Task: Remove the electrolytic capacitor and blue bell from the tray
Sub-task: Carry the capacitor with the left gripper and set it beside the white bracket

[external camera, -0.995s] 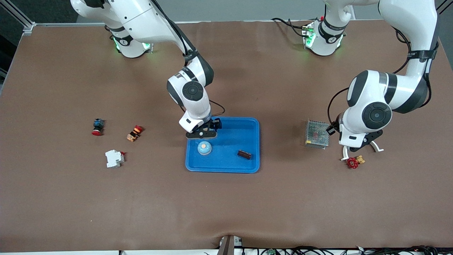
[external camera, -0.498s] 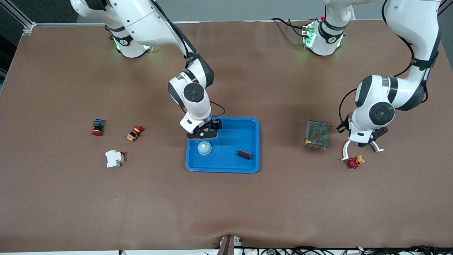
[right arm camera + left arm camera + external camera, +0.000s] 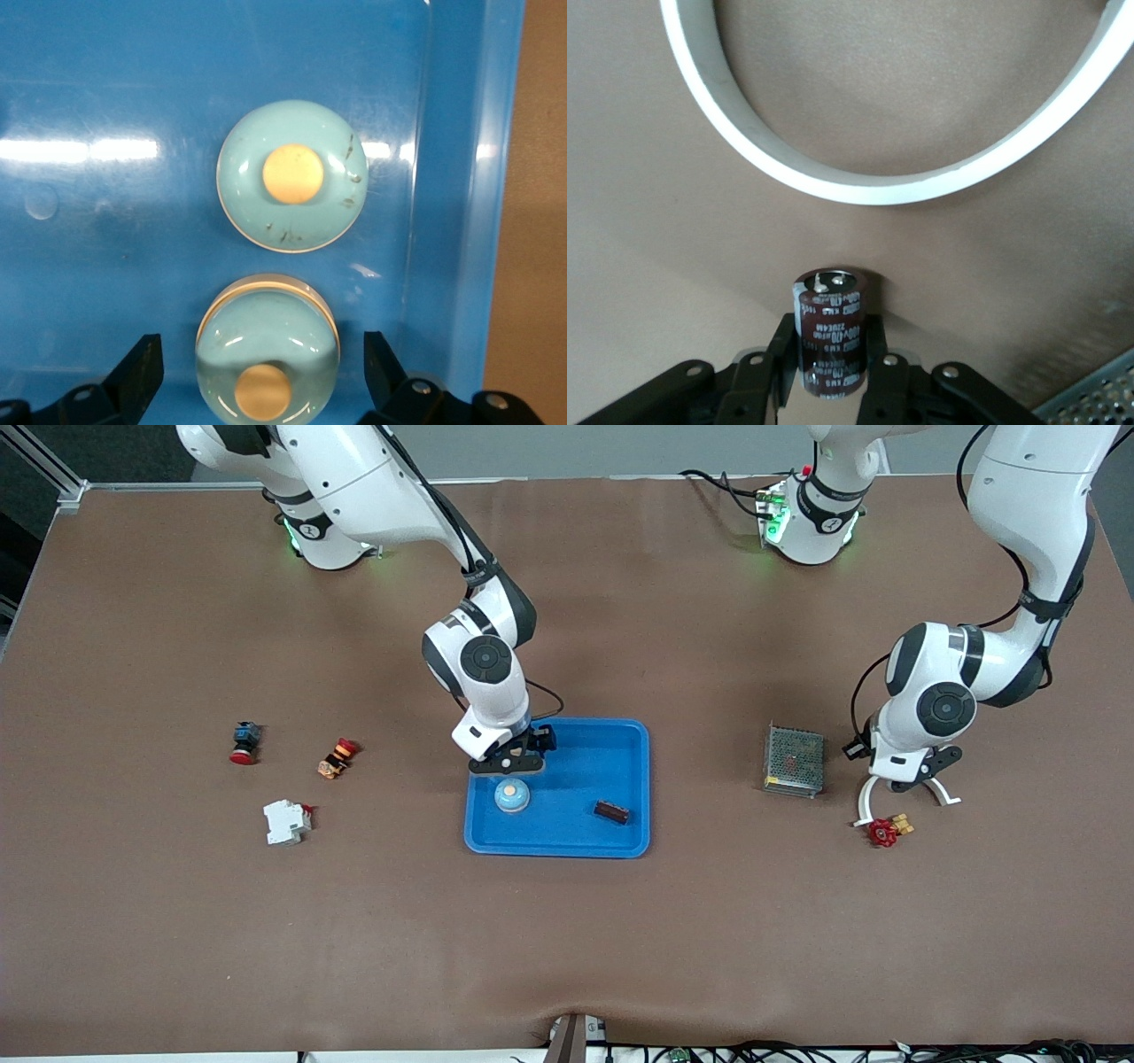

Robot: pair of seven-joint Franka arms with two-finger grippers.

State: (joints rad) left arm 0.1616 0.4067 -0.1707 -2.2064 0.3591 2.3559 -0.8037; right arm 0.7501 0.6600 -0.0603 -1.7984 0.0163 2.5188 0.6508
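Observation:
A pale blue bell [image 3: 512, 795] with a tan button sits in the blue tray [image 3: 620, 735], near the tray's corner toward the right arm's end. My right gripper [image 3: 508, 764] hovers just above it, open and empty. In the right wrist view the bell [image 3: 292, 175] lies ahead of the wide-open gripper [image 3: 264, 365]. My left gripper [image 3: 902, 797] is low over the table beside a red and yellow part. Its wrist view shows the left gripper [image 3: 828, 354] shut on a dark brown capacitor [image 3: 828, 305] with a silver top. The capacitor is hidden in the front view.
A small dark brown part [image 3: 611, 811] lies in the tray. A metal mesh box [image 3: 794, 760] and the red and yellow part [image 3: 886, 831] flank the left gripper. A white breaker [image 3: 286, 821], a red button [image 3: 244, 742] and an orange part [image 3: 337, 758] lie toward the right arm's end.
The left arm's wrist has sunk lower and shifted sideways to a spot by the red and yellow part. The right arm has hardly moved.

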